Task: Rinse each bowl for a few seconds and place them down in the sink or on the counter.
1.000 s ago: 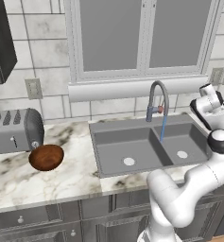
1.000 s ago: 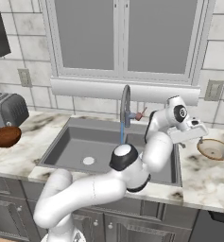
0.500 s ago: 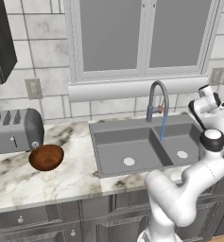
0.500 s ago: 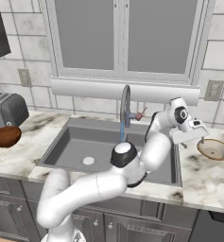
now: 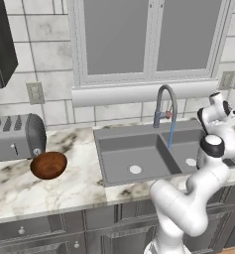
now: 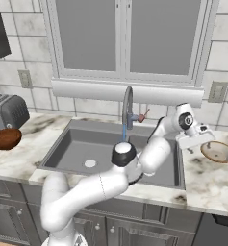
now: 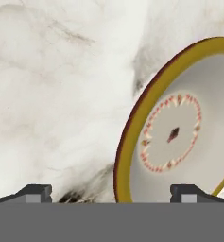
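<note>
The pale bowl (image 6: pixel 219 152) sits on the counter (image 6: pixel 207 178) to the right of the sink (image 6: pixel 82 144). In the hand view this bowl (image 7: pixel 179 132) has a dark-yellow rim and a grey inside with a ring of red marks. My gripper (image 7: pixel 111 194) hangs above it, open and holding nothing. The bowl's left rim lies between the fingertips. From the right base view my gripper (image 6: pixel 200 142) is just left of the bowl. The reddish-brown bowl (image 5: pixel 48 164) rests on the counter (image 5: pixel 82 171) left of the sink (image 5: pixel 134 149). Water (image 5: pixel 169 135) runs from the faucet (image 5: pixel 164 101).
A silver toaster (image 5: pixel 15 136) stands behind the brown bowl at the far left. The gooseneck faucet (image 6: pixel 128 105) rises behind the divider of the two basins. A window sill and tiled wall close off the back of the counter.
The hand has edged slightly to the right, closer over the pale bowl. The jaws stayed open and both bowls kept their places.
</note>
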{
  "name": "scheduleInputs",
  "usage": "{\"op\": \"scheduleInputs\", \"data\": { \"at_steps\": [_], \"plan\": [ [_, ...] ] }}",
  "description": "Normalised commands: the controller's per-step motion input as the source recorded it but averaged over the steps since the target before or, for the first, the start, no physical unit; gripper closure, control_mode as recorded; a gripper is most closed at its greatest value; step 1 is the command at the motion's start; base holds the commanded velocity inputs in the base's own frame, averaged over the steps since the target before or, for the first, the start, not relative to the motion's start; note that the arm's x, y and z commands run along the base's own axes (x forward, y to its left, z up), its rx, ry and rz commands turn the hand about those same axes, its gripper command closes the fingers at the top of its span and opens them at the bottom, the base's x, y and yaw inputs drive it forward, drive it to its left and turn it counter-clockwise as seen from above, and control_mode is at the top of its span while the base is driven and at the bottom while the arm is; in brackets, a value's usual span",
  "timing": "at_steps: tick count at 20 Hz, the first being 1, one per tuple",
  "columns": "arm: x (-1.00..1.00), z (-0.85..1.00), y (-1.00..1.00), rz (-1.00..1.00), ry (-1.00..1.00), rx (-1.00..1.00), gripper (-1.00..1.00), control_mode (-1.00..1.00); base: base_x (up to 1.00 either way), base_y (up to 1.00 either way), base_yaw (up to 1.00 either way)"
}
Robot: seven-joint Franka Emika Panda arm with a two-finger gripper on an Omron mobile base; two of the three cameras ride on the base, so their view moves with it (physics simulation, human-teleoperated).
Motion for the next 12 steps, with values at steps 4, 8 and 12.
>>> {"op": "scheduleInputs", "data": {
  "at_steps": [4,8,12],
  "plan": [
    [0.20,-0.07,-0.23,0.04,0.04,0.04,-1.00,-1.00,0.00,0.00,0.00],
    [0.20,-0.10,-0.18,0.04,0.04,0.03,-1.00,-1.00,0.00,0.00,0.00],
    [0.22,-0.10,-0.19,0.05,0.04,0.04,-1.00,-1.00,0.00,0.00,0.00]
  ]
}}
